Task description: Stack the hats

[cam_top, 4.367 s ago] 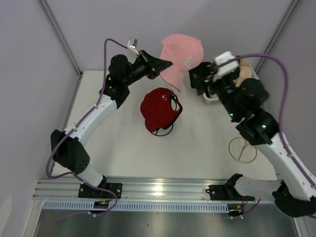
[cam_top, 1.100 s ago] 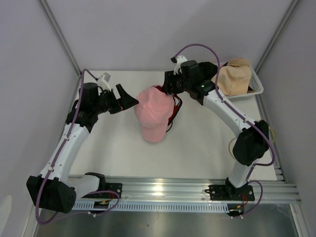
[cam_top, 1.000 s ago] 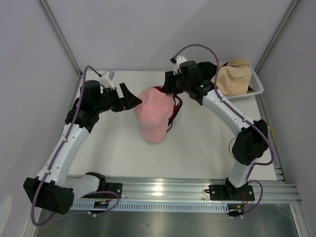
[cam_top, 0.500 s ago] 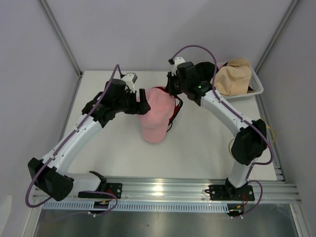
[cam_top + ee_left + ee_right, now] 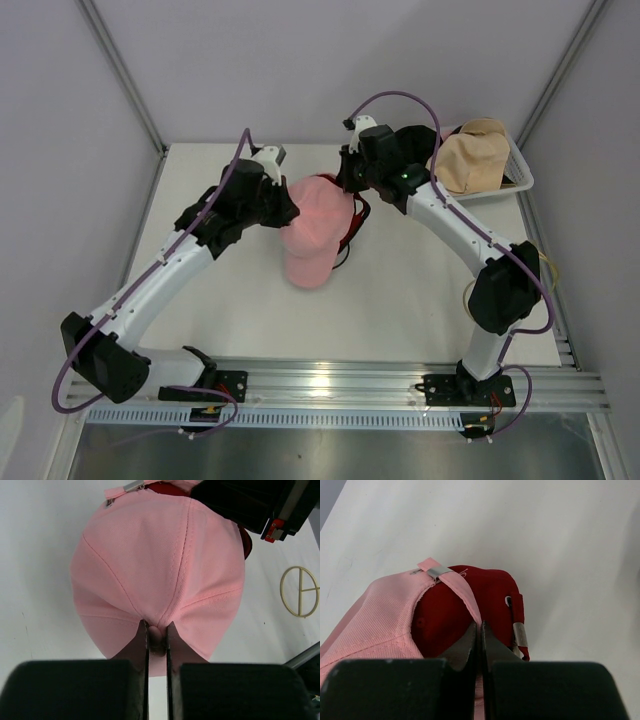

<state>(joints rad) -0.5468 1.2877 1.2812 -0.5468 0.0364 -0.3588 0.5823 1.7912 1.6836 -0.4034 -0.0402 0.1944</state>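
left wrist, left end effector [image 5: 157, 630] pinching pink cap [image 5: 160, 570], red cap [image 5: 167, 487] seemingly beneath

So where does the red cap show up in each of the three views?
Top external: the red cap is only a sliver at the right edge of the pink cap.
Left wrist: a red strip along the top edge, behind the pink cap.
Right wrist: middle of the frame, partly covered by the pink cap.
Shared landmark: the pink cap lying over it, visible in all three views.
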